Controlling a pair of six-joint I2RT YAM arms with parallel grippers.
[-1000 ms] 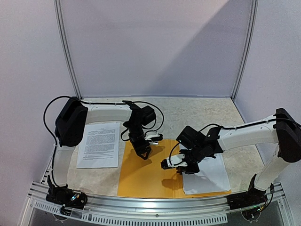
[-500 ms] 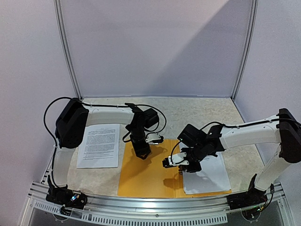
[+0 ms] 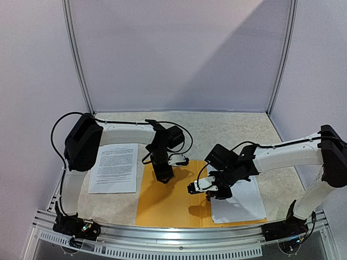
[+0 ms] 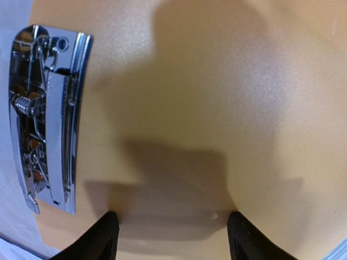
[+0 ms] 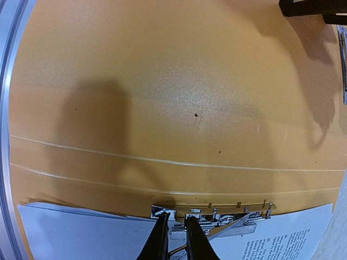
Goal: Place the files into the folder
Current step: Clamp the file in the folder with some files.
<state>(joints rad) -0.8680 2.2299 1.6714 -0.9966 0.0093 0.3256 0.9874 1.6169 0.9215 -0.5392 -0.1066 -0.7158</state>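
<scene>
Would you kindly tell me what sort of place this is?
Probably a robotics lab booth: plain panel walls on metal posts, left arm and right arm bolted to an aluminium rail, and a folder staged on the table.

Soft overhead light; blurred shadows lie across the folder; the metal clip on the folder glares; wrist views bow at their margins; diagonal shade crosses the wall behind.

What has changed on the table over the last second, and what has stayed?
The left gripper, jaws open, edged slightly to the right over the flat orange-yellow plastic folder. Nothing was taken hold of or let go. The right gripper stays with jaws narrowed on the folder's chrome metal clip; the white printed paper sheets have not moved.
</scene>
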